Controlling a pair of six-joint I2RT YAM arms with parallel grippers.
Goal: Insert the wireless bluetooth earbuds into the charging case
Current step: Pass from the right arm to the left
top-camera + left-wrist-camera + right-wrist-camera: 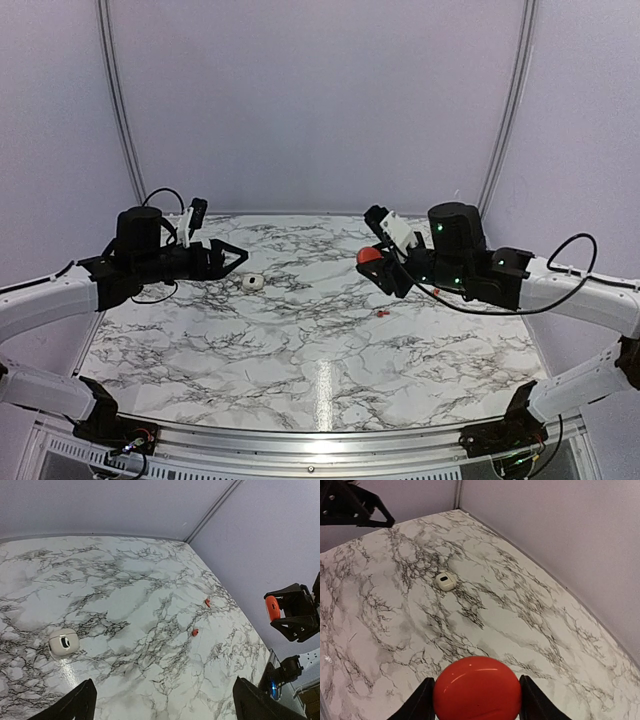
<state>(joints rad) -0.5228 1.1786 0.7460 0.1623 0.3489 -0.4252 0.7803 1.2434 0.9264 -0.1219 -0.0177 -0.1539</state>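
Observation:
Two tiny red earbuds lie apart on the marble table; in the top view they show as red specks below my right gripper. My right gripper hangs above the table, shut on a closed, round, red charging case. The case fills the gap between both fingers. My left gripper hovers over the table's left side, wide open with nothing between its fingers.
A small white rounded case rests on the table just right of the left gripper. Pale walls close in the back and both sides. Both arm bases sit at the near edge.

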